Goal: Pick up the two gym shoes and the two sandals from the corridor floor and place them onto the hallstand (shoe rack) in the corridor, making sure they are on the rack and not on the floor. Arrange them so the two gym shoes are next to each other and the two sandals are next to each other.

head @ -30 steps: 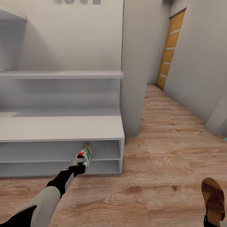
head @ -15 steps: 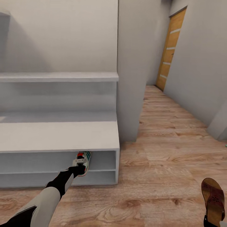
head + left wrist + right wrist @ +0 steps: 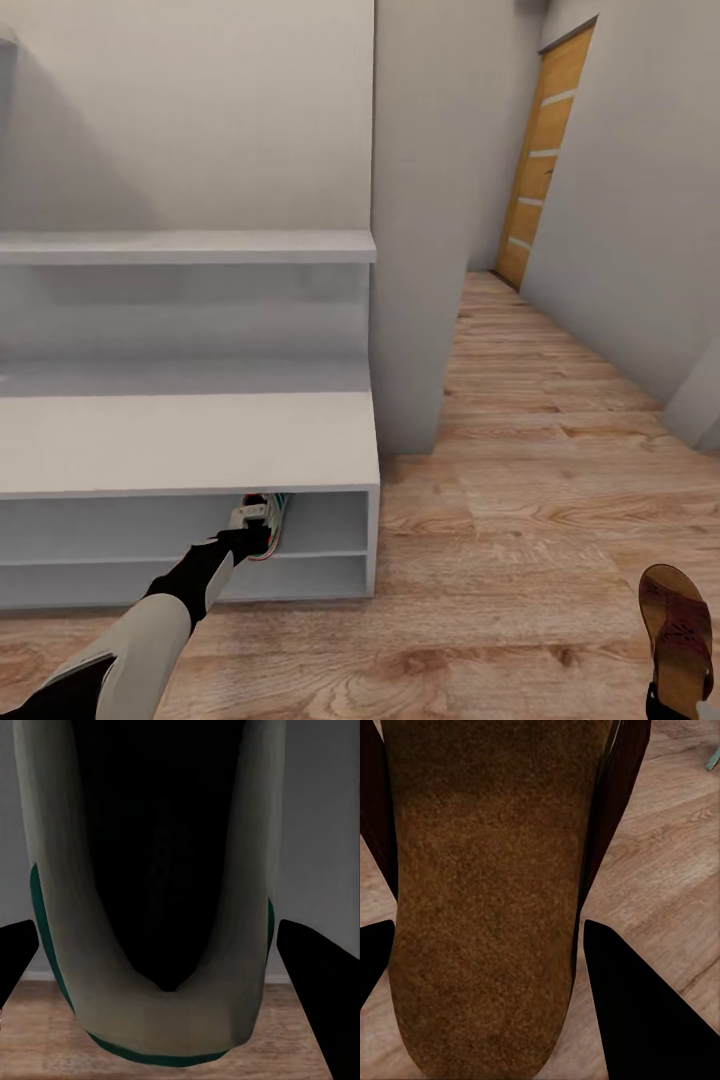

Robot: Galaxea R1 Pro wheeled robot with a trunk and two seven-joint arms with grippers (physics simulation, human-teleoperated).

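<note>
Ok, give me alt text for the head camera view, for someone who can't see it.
The left gripper pushes a white gym shoe into the upper open shelf of a white hallstand. At lower right, a brown sandal is held over the wood-plank corridor floor, which runs toward an orange door.

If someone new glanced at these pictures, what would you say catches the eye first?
Probably the left gripper pushing a white gym shoe with green stripes into the upper shelf opening of the white shoe rack. Next, the brown sandal held by the right gripper at the head view's lower right, above the wood floor, and the orange door down the corridor.
</note>
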